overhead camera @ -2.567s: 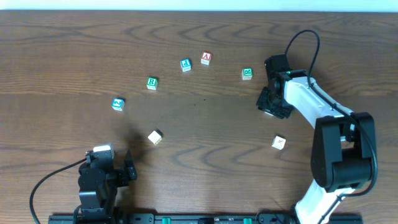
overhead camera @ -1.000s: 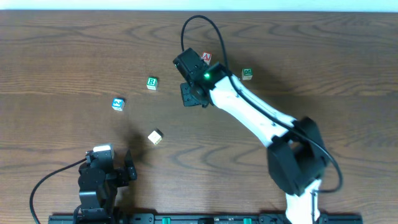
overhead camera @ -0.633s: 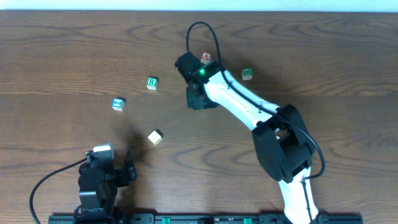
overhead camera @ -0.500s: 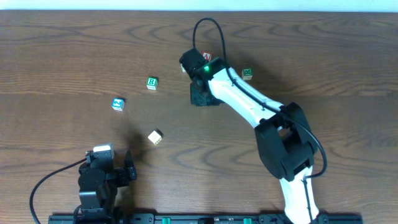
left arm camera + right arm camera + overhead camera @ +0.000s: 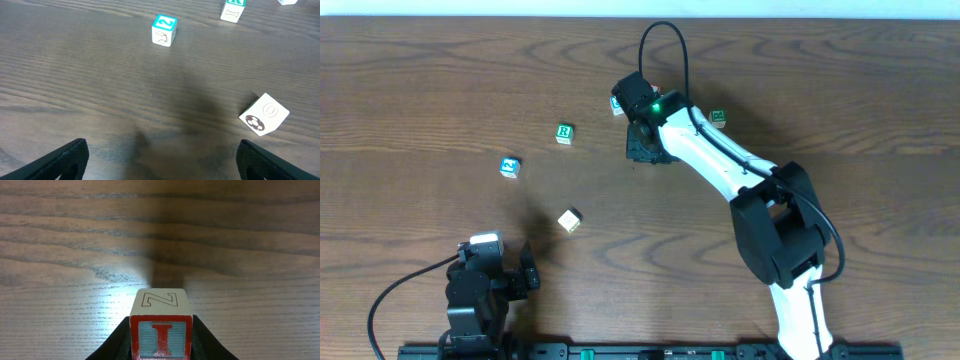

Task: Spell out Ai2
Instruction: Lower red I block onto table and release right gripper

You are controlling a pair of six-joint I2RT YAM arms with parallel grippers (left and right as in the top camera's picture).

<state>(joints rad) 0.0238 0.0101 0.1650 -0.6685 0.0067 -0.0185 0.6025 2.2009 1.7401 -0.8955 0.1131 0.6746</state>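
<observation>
My right gripper (image 5: 161, 336) is shut on the pale cube with the red "I" (image 5: 161, 328) and holds it over bare wood. In the overhead view this gripper (image 5: 642, 150) is near the far middle of the table, just below the blue "d" cube (image 5: 617, 103). The red "A" cube is hidden behind the right arm. The blue "2" cube (image 5: 509, 166) lies at the left, and it also shows in the left wrist view (image 5: 164, 30). My left gripper (image 5: 160, 165) is open and empty at the front left (image 5: 527, 272).
A green "R" cube (image 5: 564, 132) lies left of the right gripper, also in the left wrist view (image 5: 233, 10). Another green cube (image 5: 718, 118) lies right of the arm. A pale cube with a soccer ball lies right of the left gripper.
The right arm has swung from the right side to the far middle with the "I" cube, then shifted slightly right. The left arm has not moved.
</observation>
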